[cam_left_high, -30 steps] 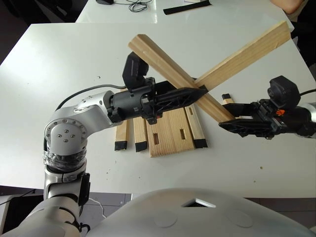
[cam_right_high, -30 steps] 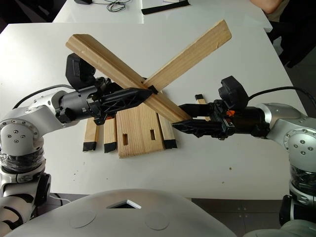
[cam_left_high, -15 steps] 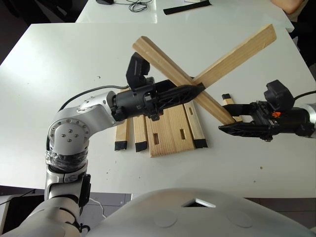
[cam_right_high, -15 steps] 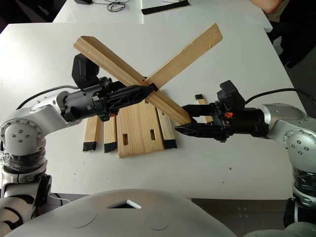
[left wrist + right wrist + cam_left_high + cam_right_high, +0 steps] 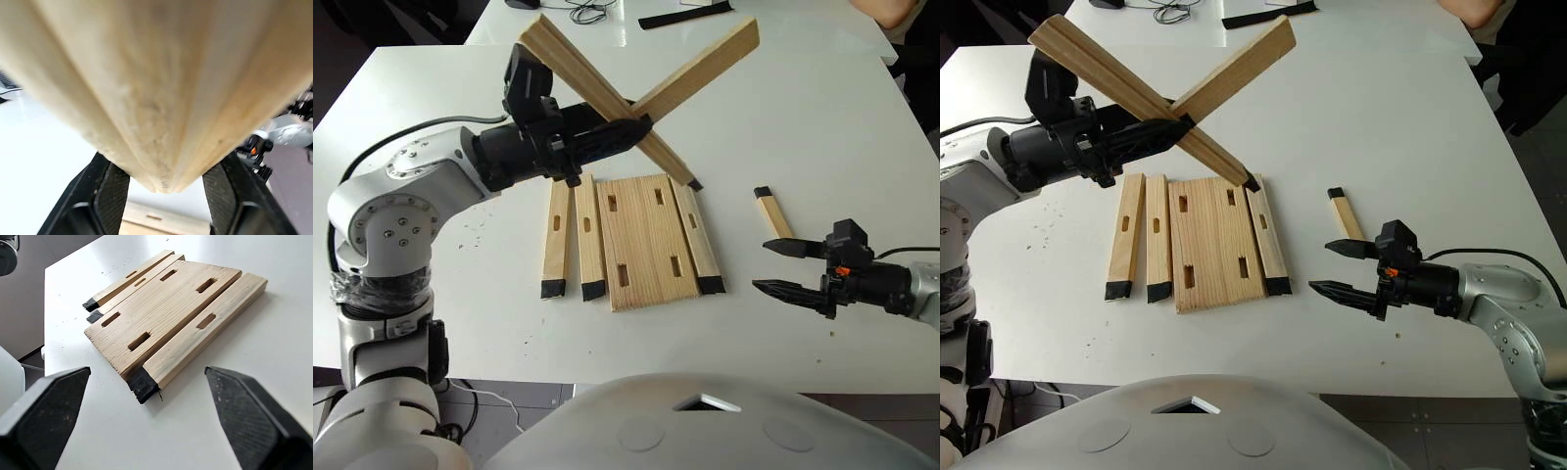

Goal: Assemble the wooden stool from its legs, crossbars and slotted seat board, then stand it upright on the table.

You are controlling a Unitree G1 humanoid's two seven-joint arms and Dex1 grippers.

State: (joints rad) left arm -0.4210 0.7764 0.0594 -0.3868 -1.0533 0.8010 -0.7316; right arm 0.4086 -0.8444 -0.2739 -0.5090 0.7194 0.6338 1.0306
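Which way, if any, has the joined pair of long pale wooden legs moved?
Yes: the joined legs, held by the left end effector, went left and away from the flat slotted wooden seat board.

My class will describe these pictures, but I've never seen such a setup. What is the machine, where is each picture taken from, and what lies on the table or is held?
It is a humanoid robot with two arms, each ending in a two-fingered tool. The two eye views look down from its head; each wrist view looks out from one arm. On the white table lie a slotted seat board, three slotted strips beside it, and a short piece apart on the robot's right. The left tool is shut on the joined bars, two long pieces forming a T; its wrist view shows that wood up close. The right tool is open and holds nothing.
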